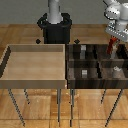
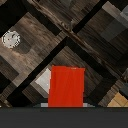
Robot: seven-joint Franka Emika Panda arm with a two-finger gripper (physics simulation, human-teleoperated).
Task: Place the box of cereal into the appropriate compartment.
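Note:
The box of cereal (image 2: 66, 86) fills the lower middle of the wrist view as a red-orange slab, held upright in my gripper (image 2: 65, 104), whose fingers are mostly hidden behind it. In the exterior view the box of cereal (image 1: 112, 47) hangs from the gripper (image 1: 112, 44) over the far compartments at the exterior view's right of the dark wooden divided bin (image 1: 96, 62). The box is above the dividers, not resting on anything.
A light wooden tray (image 1: 35, 77) stands at the exterior view's left, next to the bin. Small grey blocks (image 1: 85, 73) lie in several compartments. A white round object (image 2: 10, 38) and a pale block (image 2: 44, 80) lie in cells below the box.

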